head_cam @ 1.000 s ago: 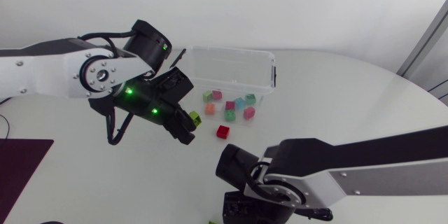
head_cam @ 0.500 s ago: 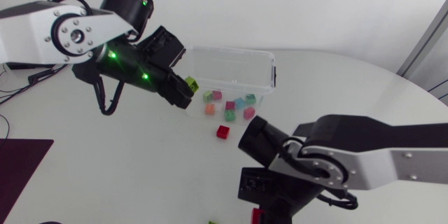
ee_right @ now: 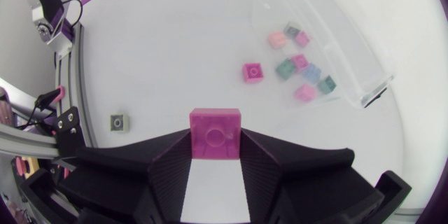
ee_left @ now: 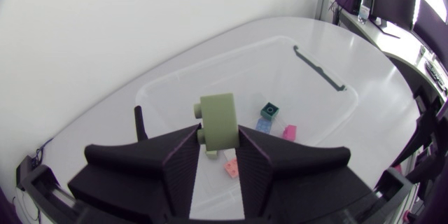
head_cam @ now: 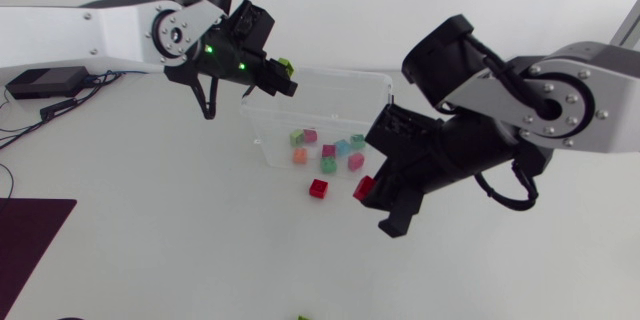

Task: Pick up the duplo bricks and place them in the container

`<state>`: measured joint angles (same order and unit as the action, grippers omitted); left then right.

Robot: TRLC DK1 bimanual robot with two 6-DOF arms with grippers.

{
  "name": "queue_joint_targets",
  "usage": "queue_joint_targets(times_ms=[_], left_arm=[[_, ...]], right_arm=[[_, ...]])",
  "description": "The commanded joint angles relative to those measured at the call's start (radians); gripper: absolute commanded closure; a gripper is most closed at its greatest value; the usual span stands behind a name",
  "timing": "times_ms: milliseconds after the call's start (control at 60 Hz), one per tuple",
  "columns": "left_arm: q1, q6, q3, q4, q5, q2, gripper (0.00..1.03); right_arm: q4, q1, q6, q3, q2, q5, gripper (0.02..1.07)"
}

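the left gripper [head_cam: 278,78] is clamped on a green brick [head_cam: 284,64], a finger pressed to each side, and hangs above the left end of the container [head_cam: 388,100]; its wrist view looks past the held brick [ee_left: 218,120] slantwise down into the clear tub

the container stands on the table [head_cam: 150,220] at its back edge, with a cluster of small bricks [head_cam: 328,150] lying on its floor towards the near wall: pink, orange, blue, teal and green ones among them

the right gripper [head_cam: 368,192] grips a red brick [head_cam: 364,189] between its two fingers, held above the table just in front of the container and outside it; in the right wrist view this brick [ee_right: 215,133] shows its hollow underside between the fingertips

a loose red brick [head_cam: 318,188] lies on the table just beside the container's near wall, a little to the left of the right gripper, touching neither

a stray green brick [ee_right: 118,121] lies well apart from the rest, near the table's front edge
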<state>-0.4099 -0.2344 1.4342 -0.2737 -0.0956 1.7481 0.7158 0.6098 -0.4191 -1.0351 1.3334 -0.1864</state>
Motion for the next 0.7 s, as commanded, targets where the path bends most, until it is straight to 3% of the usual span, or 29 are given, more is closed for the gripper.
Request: queue_joint_targets(times_ms=[0, 17, 33, 50, 100, 233, 483, 683], left_arm=[[0.013, 0.029, 0.052, 0.019, 0.005, 0.071, 0.72], [0.014, 0.029, 0.066, 0.019, 0.005, 0.091, 0.62], [0.014, 0.029, 0.068, 0.019, 0.005, 0.093, 0.6], [0.014, 0.029, 0.077, 0.021, 0.013, 0.106, 0.48], [0.014, 0.029, 0.086, 0.025, 0.02, 0.117, 0.28], [0.013, 0.029, 0.066, 0.039, 0.034, 0.093, 0.09], [-0.001, 0.021, -0.141, 0.068, 0.036, -0.134, 0.07], [-0.069, 0.02, -0.297, -0.018, 0.036, -0.242, 0.07]], right_arm=[[-0.03, -0.024, 0.017, -0.039, 0.024, 0.002, 0.84], [-0.045, -0.039, 0.019, -0.048, 0.029, 0.001, 0.84], [-0.052, -0.045, 0.02, -0.052, 0.03, -0.001, 0.84], [-0.056, -0.05, 0.022, -0.059, 0.035, -0.002, 0.84], [-0.082, -0.073, 0.031, -0.08, 0.05, -0.004, 0.84], [-0.142, -0.127, 0.055, -0.154, 0.118, -0.024, 0.84], [-0.253, -0.182, 0.1, -0.296, 0.26, -0.027, 0.84], [-0.309, -0.225, 0.137, -0.411, 0.394, -0.025, 0.84]])
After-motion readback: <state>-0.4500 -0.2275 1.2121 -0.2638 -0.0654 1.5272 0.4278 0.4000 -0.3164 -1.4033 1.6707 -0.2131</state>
